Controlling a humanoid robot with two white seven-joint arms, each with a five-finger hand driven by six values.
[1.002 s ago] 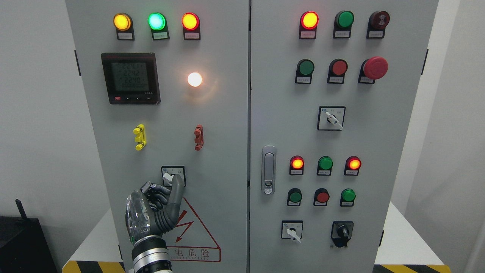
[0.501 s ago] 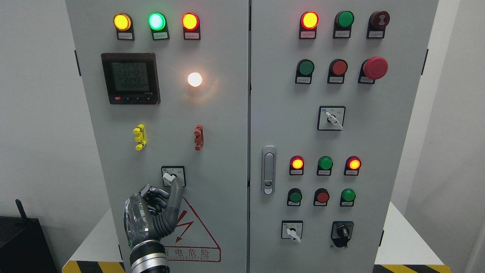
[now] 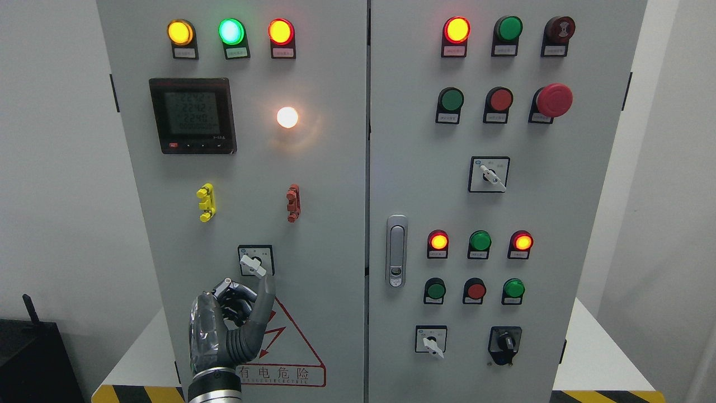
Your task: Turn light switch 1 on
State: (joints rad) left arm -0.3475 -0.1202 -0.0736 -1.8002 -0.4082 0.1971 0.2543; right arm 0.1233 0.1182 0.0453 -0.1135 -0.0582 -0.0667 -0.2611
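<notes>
Robot hand (image 3: 235,324), our left one, is hanging just below the rotary switch (image 3: 255,261) on the left door of the cabinet (image 3: 330,184); the right is not showing at all. We are seeing one long finger (image 3: 267,291) pointing up, its tip just under the switch plate, while the others are curling into the palm and gripping nothing.

The switch is sitting low on that door, under the red terminal block (image 3: 293,202) and above the warning triangle (image 3: 291,347). Its small white lever is lying slantwise across a black hub, and the round lamp (image 3: 287,117) higher up is glowing warm white, so we are judging the turn may already be made, though we cannot be sure this lamp belongs to it.

What could go wrong, as we are reckoning it: the lever is short, smooth plastic, so a lone fingertip pushing at its end is likely to be slipping off. A brush from the finger could also be nudging the lever back the other way. The painted steel door is slick and flat, giving nothing to brace on.

Around it, the meter (image 3: 193,116) is showing a dark glossy frame with a grey screen, and the yellow terminal block (image 3: 206,202) is looking ribbed and chunky. The palm casing is looking clear and shiny, the fingers dark, jointed and matt.
</notes>
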